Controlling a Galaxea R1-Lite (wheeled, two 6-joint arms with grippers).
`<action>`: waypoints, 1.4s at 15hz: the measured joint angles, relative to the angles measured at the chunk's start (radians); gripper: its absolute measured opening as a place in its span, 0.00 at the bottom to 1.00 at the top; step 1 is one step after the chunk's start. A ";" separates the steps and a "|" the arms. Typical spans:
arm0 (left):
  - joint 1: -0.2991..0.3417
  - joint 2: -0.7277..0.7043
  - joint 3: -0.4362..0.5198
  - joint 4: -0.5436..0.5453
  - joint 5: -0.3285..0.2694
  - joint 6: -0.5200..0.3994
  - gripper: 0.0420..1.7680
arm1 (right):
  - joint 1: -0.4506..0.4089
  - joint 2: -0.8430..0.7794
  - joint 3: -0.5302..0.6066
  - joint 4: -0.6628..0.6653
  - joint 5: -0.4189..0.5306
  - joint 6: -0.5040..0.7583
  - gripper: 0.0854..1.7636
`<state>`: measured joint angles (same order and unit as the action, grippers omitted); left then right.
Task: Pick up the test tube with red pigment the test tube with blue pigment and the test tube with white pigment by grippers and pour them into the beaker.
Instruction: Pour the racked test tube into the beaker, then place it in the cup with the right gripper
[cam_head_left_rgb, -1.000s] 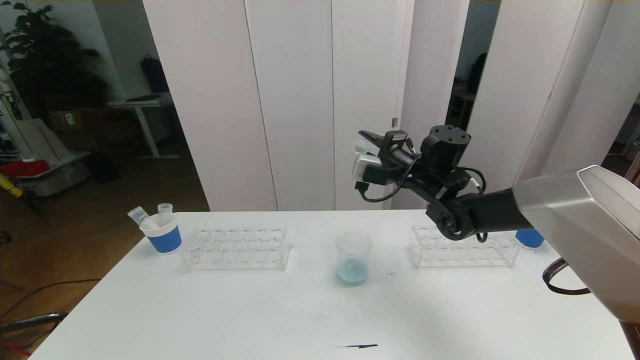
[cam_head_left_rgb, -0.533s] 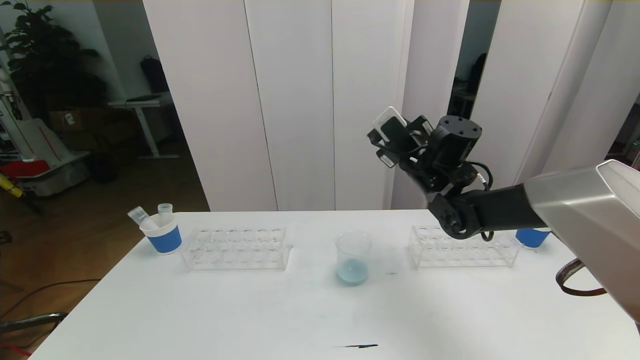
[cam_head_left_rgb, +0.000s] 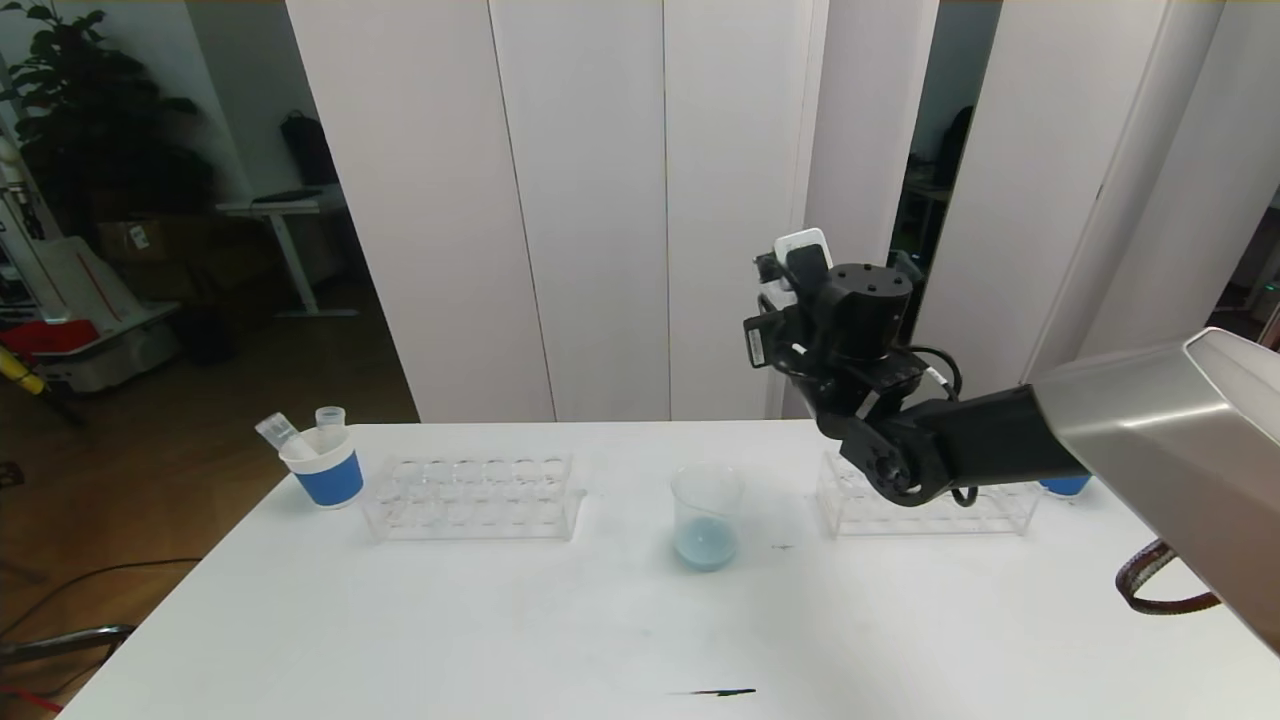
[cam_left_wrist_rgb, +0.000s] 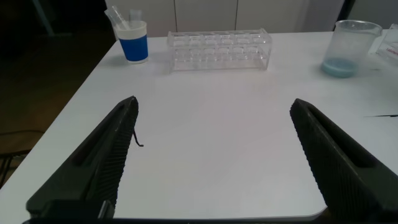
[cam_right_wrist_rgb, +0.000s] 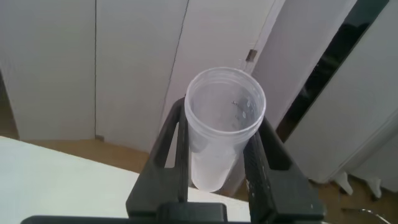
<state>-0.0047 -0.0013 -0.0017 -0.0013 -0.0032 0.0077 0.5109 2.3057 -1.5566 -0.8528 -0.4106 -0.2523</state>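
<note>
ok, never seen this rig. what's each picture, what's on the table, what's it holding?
It's a two-armed robot at a white table. One picture looks down from its head; the other two come from cameras on its wrists. On the table: a beaker with pale blue liquid, two clear tube racks, and a blue-and-white paper cup holding tubes. The right gripper, raised above the right rack, is shut on a test tube that looks empty. The left gripper is open, holding nothing, over the table's near edge.

beaker (cam_head_left_rgb: 707, 515) flanked by racks (cam_head_left_rgb: 470, 497), bare table (cam_head_left_rgb: 500, 630) in front
</note>
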 joint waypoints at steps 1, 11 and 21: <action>0.000 0.000 0.000 0.000 0.000 0.000 0.99 | 0.002 -0.009 0.018 0.026 -0.015 0.065 0.30; 0.000 0.000 0.000 0.000 0.000 0.000 0.99 | 0.010 -0.126 0.266 0.137 -0.060 0.421 0.30; 0.000 0.000 0.000 0.000 0.000 0.000 0.99 | -0.251 -0.300 0.347 0.125 -0.103 0.377 0.30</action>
<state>-0.0047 -0.0013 -0.0017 -0.0009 -0.0032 0.0077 0.2598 2.0062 -1.2094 -0.7279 -0.5132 0.1249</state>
